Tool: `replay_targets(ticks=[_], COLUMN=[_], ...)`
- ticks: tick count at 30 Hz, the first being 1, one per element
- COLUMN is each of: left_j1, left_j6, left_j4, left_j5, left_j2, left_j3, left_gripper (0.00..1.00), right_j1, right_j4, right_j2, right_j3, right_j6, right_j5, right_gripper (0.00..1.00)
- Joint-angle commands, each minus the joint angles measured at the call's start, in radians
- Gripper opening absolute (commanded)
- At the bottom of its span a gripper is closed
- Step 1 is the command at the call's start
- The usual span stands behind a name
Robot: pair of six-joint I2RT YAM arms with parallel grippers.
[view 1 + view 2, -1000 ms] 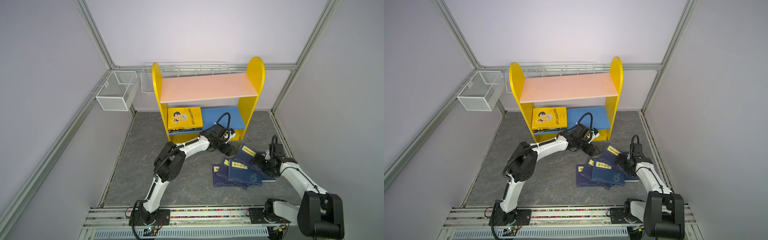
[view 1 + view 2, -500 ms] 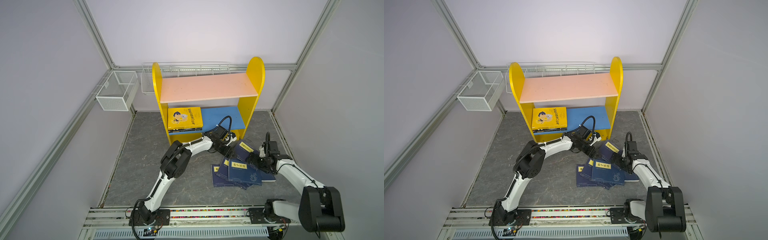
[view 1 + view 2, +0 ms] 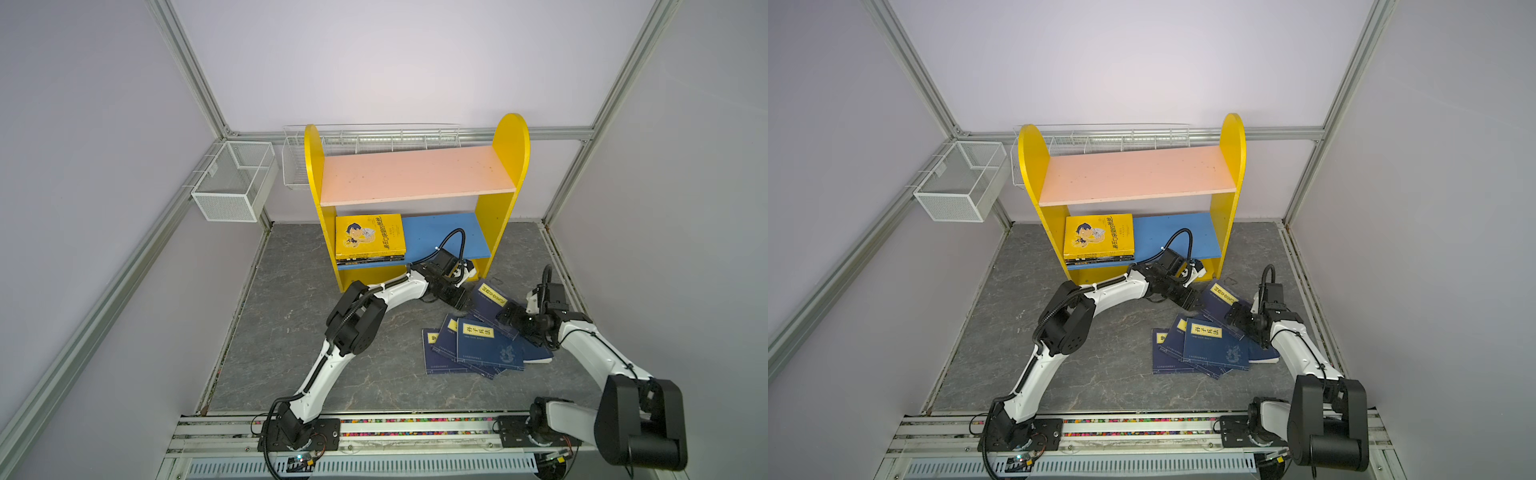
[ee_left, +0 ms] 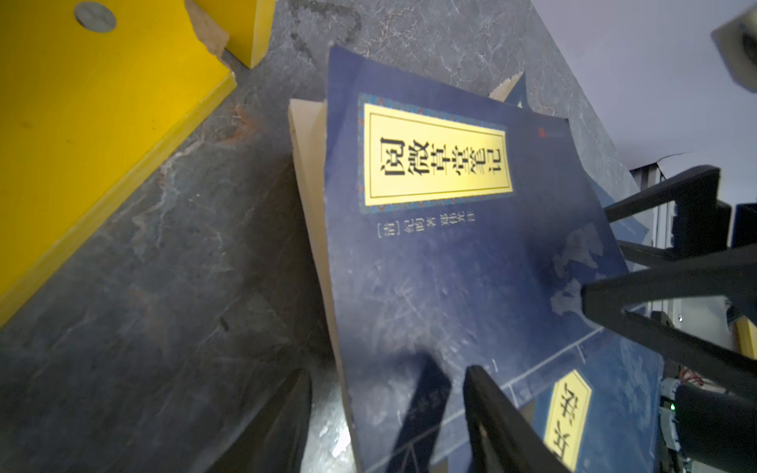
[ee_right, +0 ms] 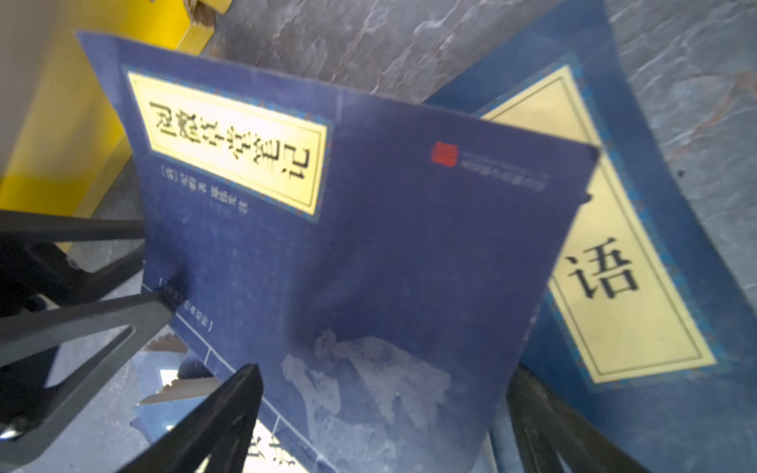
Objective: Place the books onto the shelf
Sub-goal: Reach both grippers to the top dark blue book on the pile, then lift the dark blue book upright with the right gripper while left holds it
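Tilted navy book [image 3: 489, 300] leans on the pile of navy books [image 3: 484, 349] on the surface [image 3: 291, 332], just before the shelf [image 3: 505, 174]. The left gripper [image 3: 460, 302] straddles its edge, not yet clamped; the right gripper [image 3: 508, 316] gapes wide (no hold there). A shallow pinch could catch only the cover, and the book would flop open or slide back.

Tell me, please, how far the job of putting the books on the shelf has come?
Done: a yellow-topped stack of books lies on the blue lower board. In hand: one navy book stands tilted between the left gripper, whose jaws straddle its edge, and the open right gripper. Left: that book and the navy pile on the floor; the pink upper board is bare.
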Motion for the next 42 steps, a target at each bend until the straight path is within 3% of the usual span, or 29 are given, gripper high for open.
replay_targets(ticks=[1,9,14,20,23,27,29,36,39,42], left_j1=[-0.008,-0.017,-0.018,-0.021,-0.022,-0.021,-0.018,0.026,0.078,0.134], left_j6=[0.009,0.031,0.043,0.054,0.055,0.033,0.017,-0.069,-0.173,-0.282], left_j4=[-0.007,-0.036,-0.055,-0.060,-0.057,-0.006,0.027,0.194,0.332,0.447], left_j5=[0.006,0.000,0.006,0.026,0.032,0.034,0.031,-0.050,-0.047,-0.018], left_j2=[0.032,0.050,0.059,0.060,0.058,0.031,0.006,-0.219,-0.347,-0.465], left_j3=[0.039,0.045,0.049,0.050,0.049,0.018,-0.004,-0.184,-0.322,-0.449], left_gripper=[0.55,0.35,0.32,0.31,0.31,0.31,0.31,0.70,0.81,0.85], right_j1=[-0.039,-0.104,-0.106,-0.105,-0.105,-0.102,-0.095,0.043,0.068,0.070], right_j4=[0.045,0.154,0.221,0.185,0.195,0.174,0.144,-0.021,-0.079,-0.078], right_j2=[0.006,0.031,-0.011,-0.074,-0.072,-0.074,-0.089,-0.189,-0.226,-0.263], right_j3=[-0.024,-0.051,-0.057,-0.024,-0.032,-0.020,-0.006,0.092,0.154,0.192], right_j6=[0.035,0.082,0.109,0.078,0.084,0.066,0.047,-0.034,-0.074,-0.108], right_j5=[-0.068,-0.172,-0.203,-0.174,-0.174,-0.154,-0.125,-0.003,-0.039,-0.147], right_gripper=[0.95,0.87,0.78,0.64,0.46,0.15,0.06,0.06,0.06,0.06])
